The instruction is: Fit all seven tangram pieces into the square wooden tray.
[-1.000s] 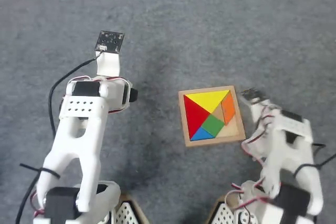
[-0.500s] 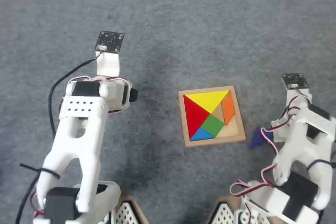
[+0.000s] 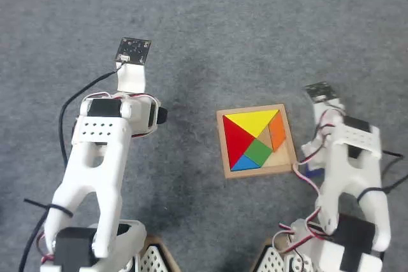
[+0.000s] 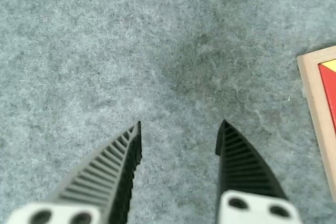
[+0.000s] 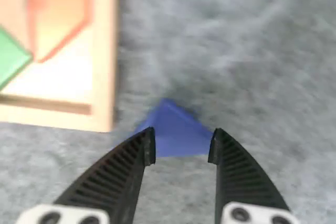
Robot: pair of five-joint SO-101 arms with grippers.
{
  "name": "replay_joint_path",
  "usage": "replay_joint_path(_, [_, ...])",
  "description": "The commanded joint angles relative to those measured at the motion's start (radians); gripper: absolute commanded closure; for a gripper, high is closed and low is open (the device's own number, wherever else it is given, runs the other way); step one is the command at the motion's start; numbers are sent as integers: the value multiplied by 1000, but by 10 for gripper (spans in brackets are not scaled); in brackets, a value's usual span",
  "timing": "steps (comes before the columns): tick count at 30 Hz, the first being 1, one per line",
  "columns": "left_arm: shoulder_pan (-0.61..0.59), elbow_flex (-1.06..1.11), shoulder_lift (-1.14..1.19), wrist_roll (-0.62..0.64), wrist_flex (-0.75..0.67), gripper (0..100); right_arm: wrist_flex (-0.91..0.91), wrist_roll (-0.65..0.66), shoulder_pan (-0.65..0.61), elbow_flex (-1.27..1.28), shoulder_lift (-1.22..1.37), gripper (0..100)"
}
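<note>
The square wooden tray (image 3: 225, 146) lies mid-table and holds yellow (image 3: 252, 121), red (image 3: 235, 139), green (image 3: 258, 151), orange (image 3: 277, 130) and small blue pieces, with bare wood in its near right corner (image 5: 63, 77). A blue triangle (image 5: 176, 128) lies flat on the carpet just outside that corner, and a sliver of it (image 3: 310, 171) peeks from under the right arm (image 3: 347, 151). My right gripper (image 5: 181, 142) is open, low over the carpet, its fingertips either side of the triangle's near edge. My left gripper (image 4: 180, 129) hangs open and empty over bare carpet, left of the tray.
Grey carpet covers the whole table. The left arm (image 3: 108, 128) stands well left of the tray, whose edge (image 4: 310, 93) shows in the left wrist view. Both arm bases sit at the near edge.
The right arm swung out to the right, baring the blue triangle, then came back toward the tray and now covers most of it. The left arm has not moved.
</note>
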Motion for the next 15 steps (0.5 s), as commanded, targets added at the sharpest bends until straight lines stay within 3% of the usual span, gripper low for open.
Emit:
replay_joint_path(1, [8,-10,-35,-8,-25,775,7,-51,-61,11,-24,811])
replay_joint_path(11, [8,-10,-35,-9,-21,775,7,-141,-243,15,47,811])
replay_joint_path(15, [8,-10,-35,-9,-21,775,7,-146,-220,17,38,811])
